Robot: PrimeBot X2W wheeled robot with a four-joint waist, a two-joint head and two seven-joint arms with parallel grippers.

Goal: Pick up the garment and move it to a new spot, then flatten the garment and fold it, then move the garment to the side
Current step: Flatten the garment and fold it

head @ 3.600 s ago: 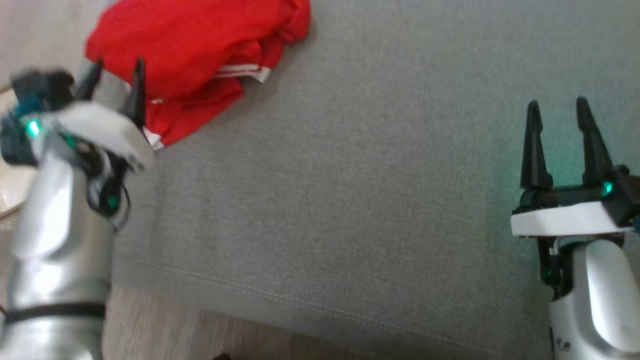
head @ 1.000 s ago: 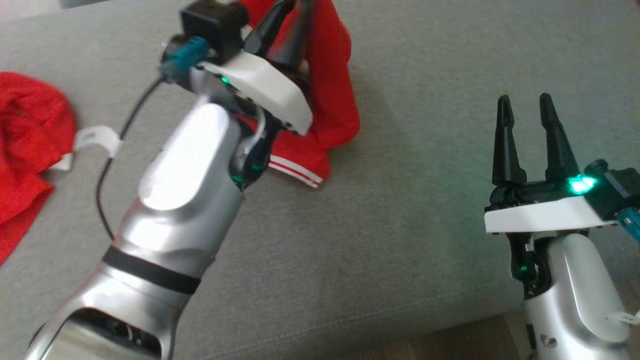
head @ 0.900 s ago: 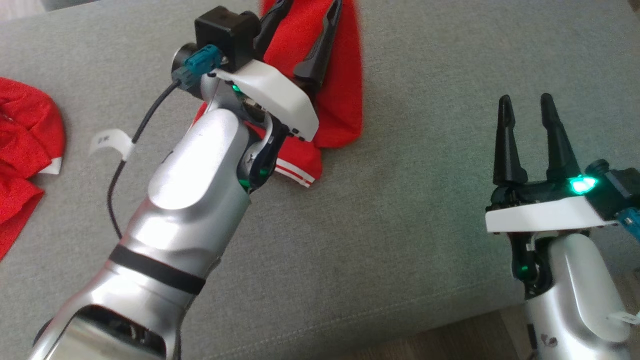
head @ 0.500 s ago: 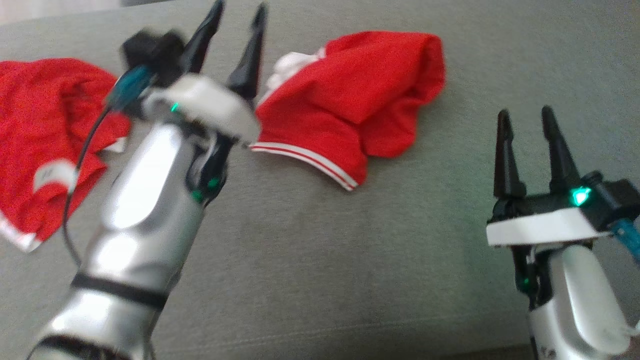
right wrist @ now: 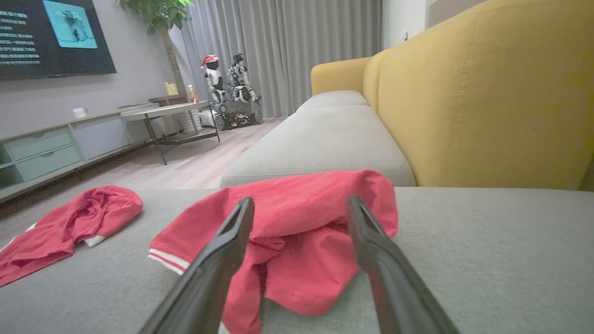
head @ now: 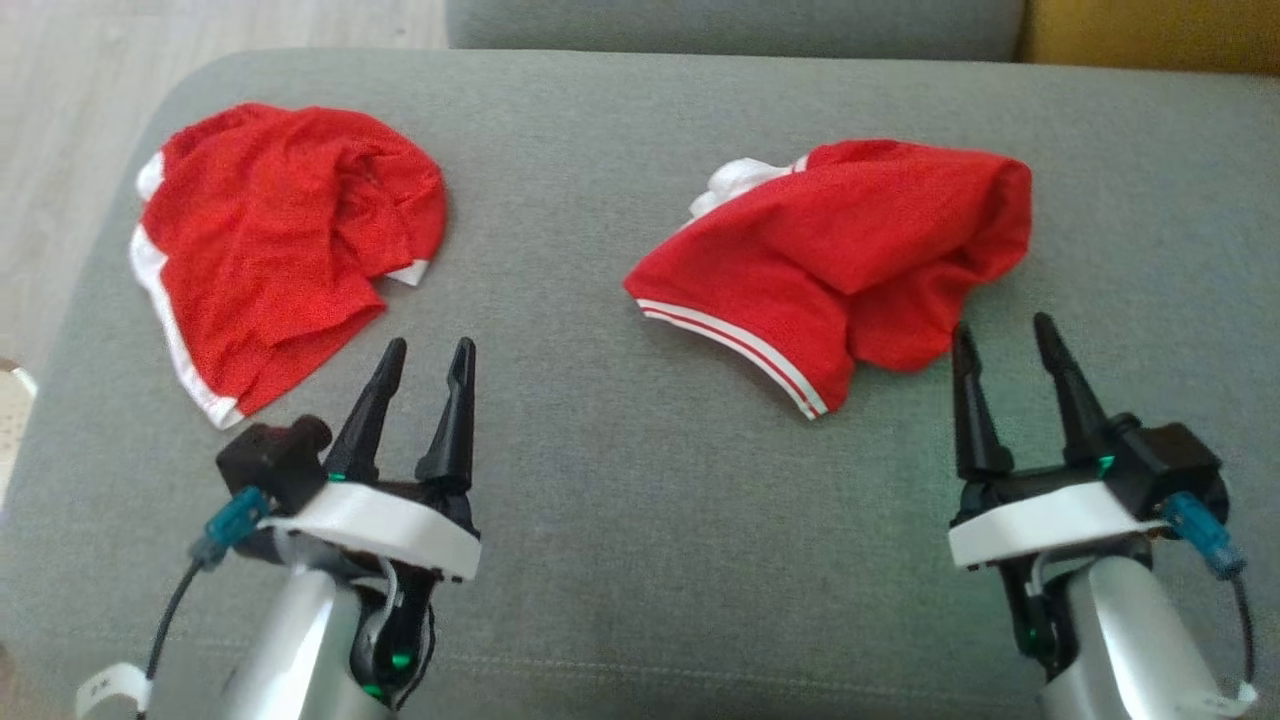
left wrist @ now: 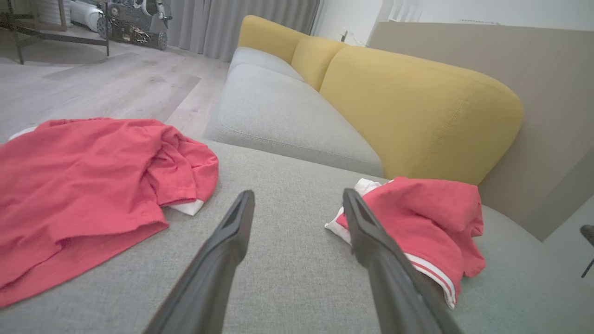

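Soft even daylight, faint shadows, wide-angle edge distortion

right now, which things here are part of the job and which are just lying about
Job: striped garment, moved here a moment ago; grey cushion under it.
Lying about: other red garment; yellow backrest; table; TV.

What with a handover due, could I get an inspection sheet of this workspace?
Surface: grey sofa seat; both garments lie on it.
Job's things: striped garment, crumpled, right of centre, not flattened.
Clutter: second garment, crumpled, at the seat's left end.
Grippers: left gripper and right gripper open, holding nothing.
Cables: left cable loops off that wrist; right cable hangs by its wrist.
Surroundings: yellow backrest, wood floor, TV.
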